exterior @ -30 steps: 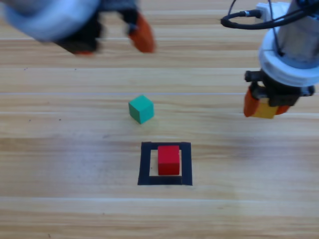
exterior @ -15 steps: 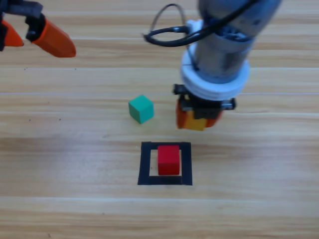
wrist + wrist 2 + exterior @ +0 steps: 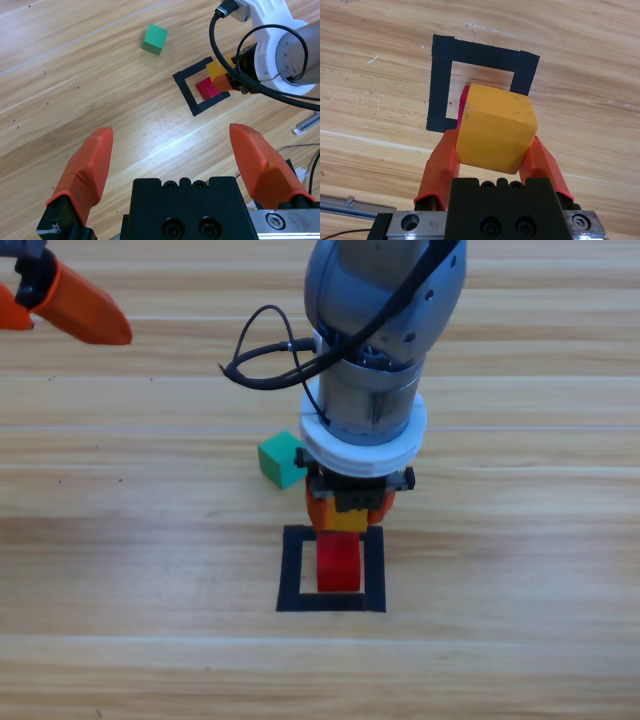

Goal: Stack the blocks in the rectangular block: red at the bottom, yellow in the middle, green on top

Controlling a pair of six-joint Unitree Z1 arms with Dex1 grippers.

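Yellow [image 3: 496, 127] is being pinched by right gripper [image 3: 347, 510] fingers, hovering over red [image 3: 339, 565] inside the tape square [image 3: 290, 570]. Green [image 3: 281, 459] is sitting just behind it. Left gripper [image 3: 172, 162] is idling, fingers spread, near the counter's far-left corner.

The red cube [image 3: 339, 565] sits inside the tape square [image 3: 290, 575]. The yellow cube [image 3: 347, 519] hangs at its 12 o'clock edge, perhaps above it. The green cube [image 3: 281, 459] lies at 11 o'clock, outside.
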